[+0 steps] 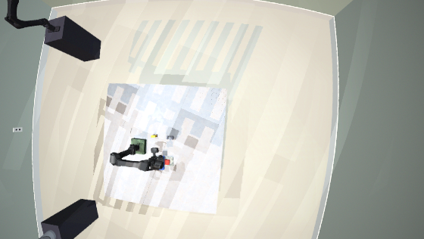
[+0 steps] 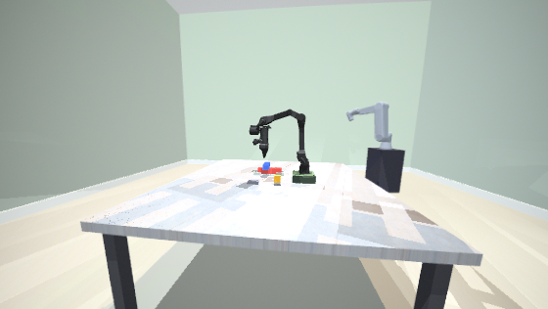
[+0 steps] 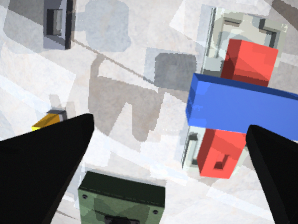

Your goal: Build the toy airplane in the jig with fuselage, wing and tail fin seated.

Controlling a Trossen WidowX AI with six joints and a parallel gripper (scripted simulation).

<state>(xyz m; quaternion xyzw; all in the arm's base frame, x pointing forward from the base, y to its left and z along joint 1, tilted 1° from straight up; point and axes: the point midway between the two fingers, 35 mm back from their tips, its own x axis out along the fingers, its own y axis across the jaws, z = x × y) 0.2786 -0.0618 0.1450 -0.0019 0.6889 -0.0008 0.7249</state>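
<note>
The red fuselage (image 3: pixel 248 62) (image 2: pixel 277 170) (image 1: pixel 167 162) lies in the pale jig cradle (image 3: pixel 216 28). The blue wing (image 3: pixel 240 104) (image 2: pixel 266 166) lies across the top of it. The yellow tail fin (image 3: pixel 48 120) (image 2: pixel 277 179) (image 1: pixel 154 135) stands apart on the table, near the arm's green base (image 3: pixel 123 204) (image 2: pixel 303 177) (image 1: pixel 138 145). My gripper (image 3: pixel 171 127) (image 2: pixel 264 152) (image 1: pixel 157 162) is open and empty. It hangs well above the wing, a little to one side, touching nothing.
A small grey block (image 3: pixel 63 19) (image 2: pixel 252 182) (image 1: pixel 170 137) lies on the patterned table (image 2: pixel 294 220) (image 1: pixel 189 189). A grey robot stands on a black pedestal (image 2: pixel 385 168) beside the table. Two black pedestals (image 1: pixel 73 38) (image 1: pixel 70 219) show in the top view.
</note>
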